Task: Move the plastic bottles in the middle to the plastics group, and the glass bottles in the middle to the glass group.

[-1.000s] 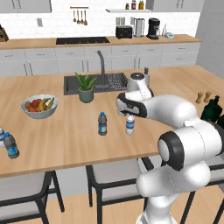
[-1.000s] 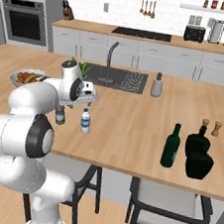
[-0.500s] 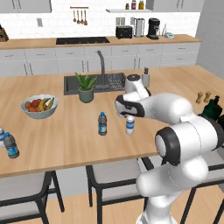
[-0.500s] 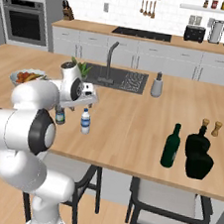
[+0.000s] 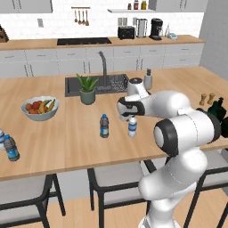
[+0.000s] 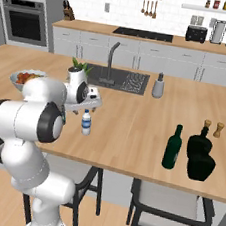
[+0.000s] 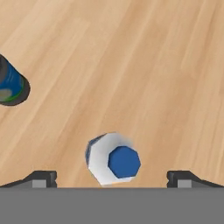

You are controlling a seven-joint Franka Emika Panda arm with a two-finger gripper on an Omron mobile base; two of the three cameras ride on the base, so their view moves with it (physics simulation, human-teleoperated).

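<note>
Two plastic bottles stand mid-counter: the pale one (image 5: pixel 132 127) (image 6: pixel 86 122) and, to its left, the blue-capped darker one (image 5: pixel 104 126) (image 7: pixel 11 85). My gripper (image 5: pixel 129 112) (image 7: pixel 111 178) hangs open just above the pale bottle (image 7: pixel 113 159), whose top lies between my spread fingertips (image 7: pixel 43 178) in the hand view. The tall green glass bottle (image 6: pixel 172 147) stands at the right, next to the near-black glass group (image 6: pixel 200 154) (image 5: pixel 218 111). The plastics group (image 5: pixel 10 147) sits at the counter's far left edge.
A fruit bowl (image 5: pixel 39 108), a potted plant (image 5: pixel 87 89) and the sink (image 5: pixel 111 83) lie behind the bottles. A grey dispenser (image 6: pixel 159 86) stands by the sink. Wooden shakers (image 6: pixel 213 128) stand behind the glass group. Stools (image 6: pixel 171 203) line the near counter edge.
The hand has come down and slightly left, closer over the pale bottle. The bottles have not moved.
</note>
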